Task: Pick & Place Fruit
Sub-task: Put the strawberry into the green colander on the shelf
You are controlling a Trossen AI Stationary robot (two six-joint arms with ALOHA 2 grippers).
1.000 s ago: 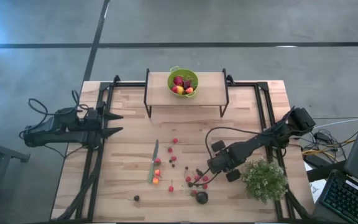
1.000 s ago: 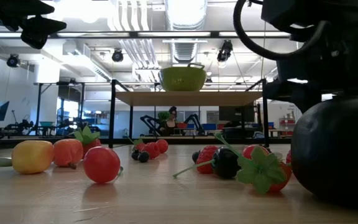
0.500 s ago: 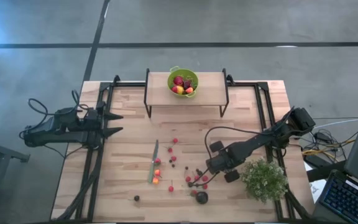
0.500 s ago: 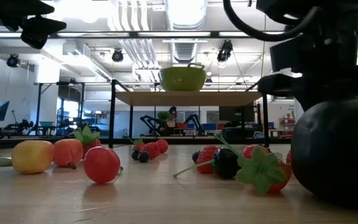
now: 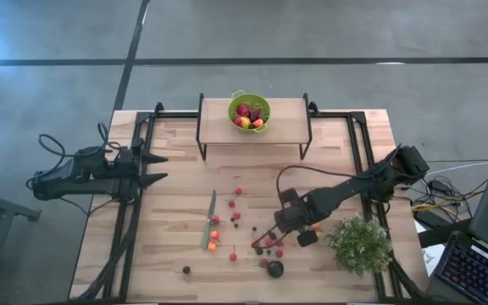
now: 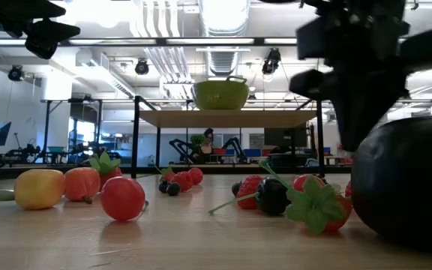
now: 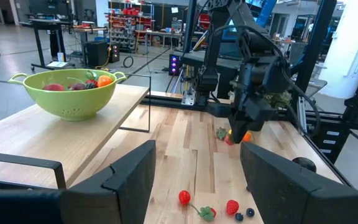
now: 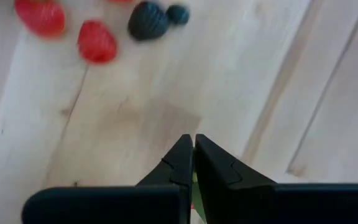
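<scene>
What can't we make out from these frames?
- Right wrist view: the right pincer is shut. Its own fingers hide whatever it may pinch, and only a coloured sliver shows.
- Low view: the big dark fruit is cut off by the picture's edge and blocks what lies behind it.
- High view: the fruit in the green bowl is too small to count.

— What's different now?
— The right gripper (image 5: pixel 290 219) sits farther toward the table's middle than before, its fingers (image 8: pixel 182 163) now pressed together.
— Holding anything?
— Can't tell; the line trailing from it is its own cable loop.
</scene>
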